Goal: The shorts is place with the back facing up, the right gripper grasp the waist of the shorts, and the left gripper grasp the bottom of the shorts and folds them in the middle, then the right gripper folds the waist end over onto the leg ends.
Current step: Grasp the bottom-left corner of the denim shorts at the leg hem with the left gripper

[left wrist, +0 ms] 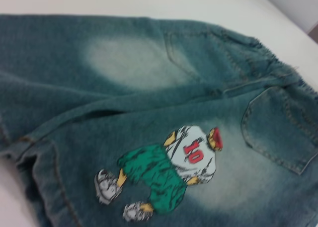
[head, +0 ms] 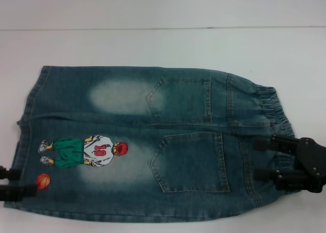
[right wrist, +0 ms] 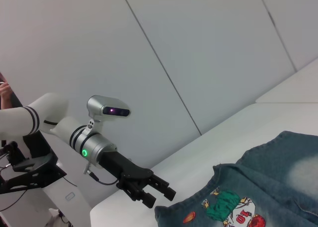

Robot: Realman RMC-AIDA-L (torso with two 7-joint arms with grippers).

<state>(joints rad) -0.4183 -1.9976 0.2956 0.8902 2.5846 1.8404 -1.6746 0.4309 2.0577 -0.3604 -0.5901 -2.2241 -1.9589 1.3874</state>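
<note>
Lying flat on the white tabletop (head: 153,44), the shorts (head: 153,141) are back side up, pockets showing.

Waist (head: 272,121) is on the robot's right, leg hems (head: 23,141) on its left by the embroidered number 10 player (head: 86,151). Right end effector (head: 260,159) sits over the waistband with its fingers apart. Left end effector (right wrist: 159,192) is at the hem edge near the orange ball (head: 43,180), fingers spread too, nothing gripped.

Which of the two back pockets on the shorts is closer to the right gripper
The nearer back pocket, beside the embroidered player. The right gripper sits at the waistband next to it; the other pocket lies on the far half.
</note>
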